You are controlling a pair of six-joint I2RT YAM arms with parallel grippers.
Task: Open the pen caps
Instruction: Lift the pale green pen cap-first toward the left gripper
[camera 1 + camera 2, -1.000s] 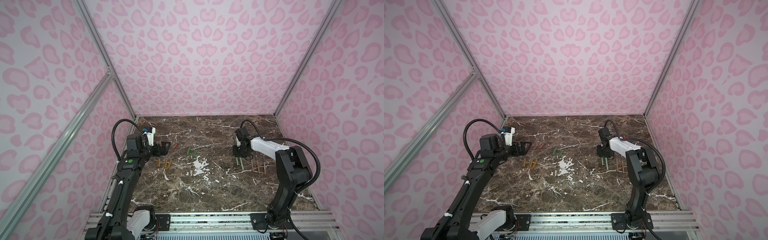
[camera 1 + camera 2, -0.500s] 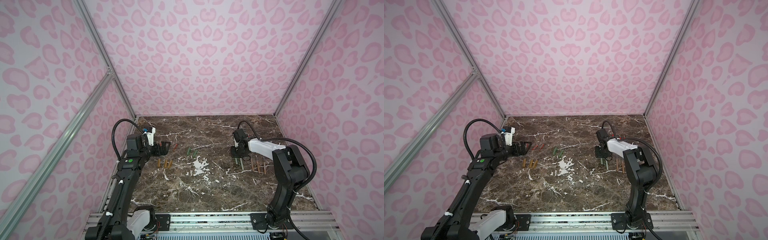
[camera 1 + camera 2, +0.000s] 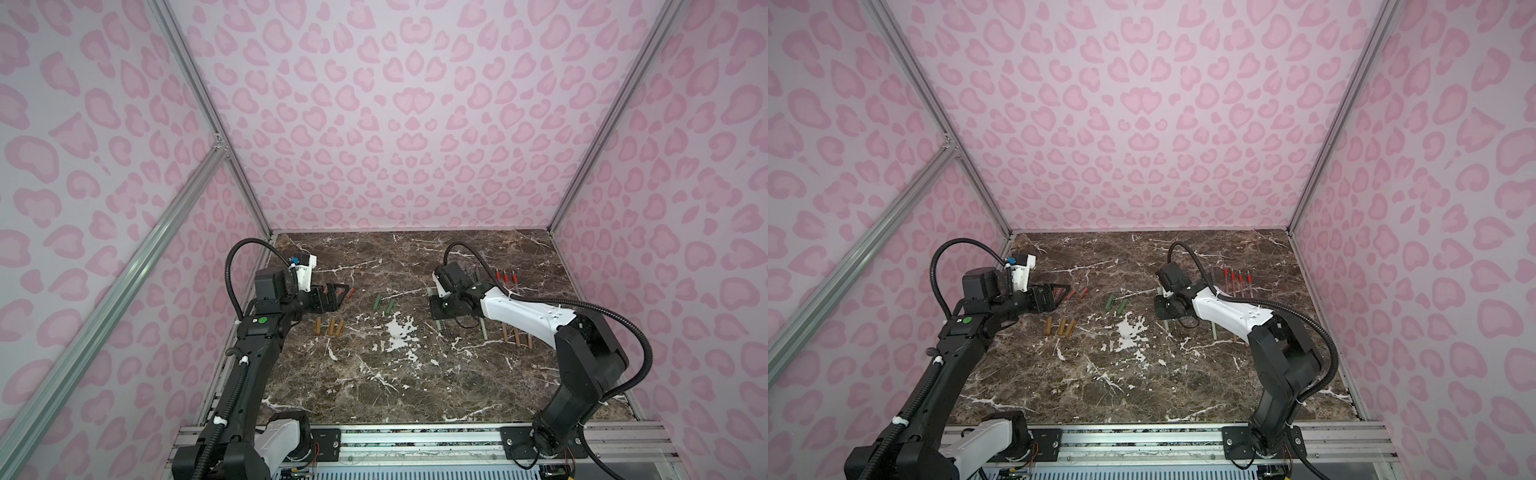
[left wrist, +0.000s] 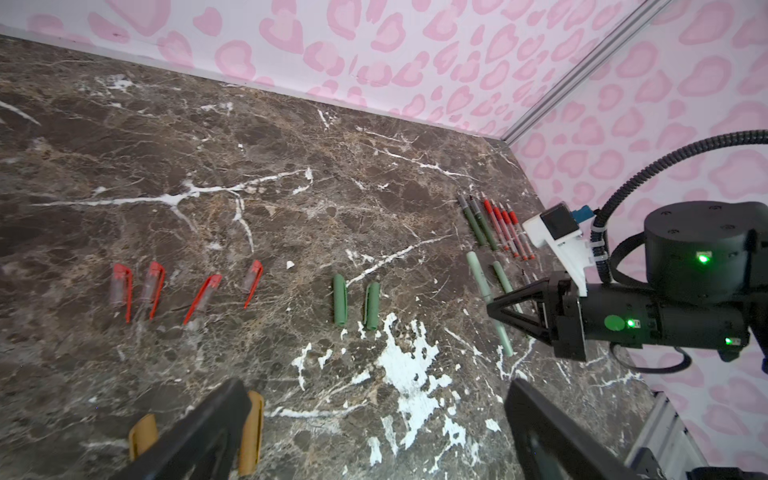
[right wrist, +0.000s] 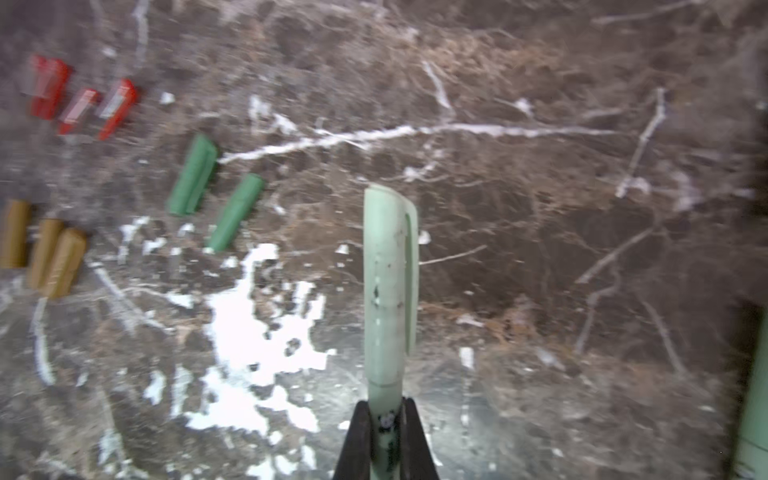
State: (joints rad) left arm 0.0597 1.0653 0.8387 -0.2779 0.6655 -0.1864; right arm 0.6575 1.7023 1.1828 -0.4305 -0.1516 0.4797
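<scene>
My right gripper [image 5: 385,432] is shut on the body of a pale green pen [image 5: 384,399], whose pale green cap [image 5: 388,270] is still on. In both top views this gripper [image 3: 433,309] [image 3: 1160,309] sits right of centre, low over the marble. My left gripper [image 4: 374,436] [image 3: 332,297] stands open and empty at the left, above the loose tan caps [image 4: 251,432] [image 3: 330,327]. Loose red caps [image 4: 153,286] and two dark green caps [image 4: 340,299] [image 5: 193,174] lie between the arms.
Uncapped red pen bodies [image 3: 505,276] and dark green ones [image 4: 478,224] lie at the far right. Tan pen bodies [image 3: 515,336] and another pale green pen [image 3: 484,332] lie under the right arm. Pink patterned walls enclose the marble table [image 3: 415,382].
My right gripper has shut on the pale green pen and carried it left, away from the row of pens. The left arm has stayed in place, open.
</scene>
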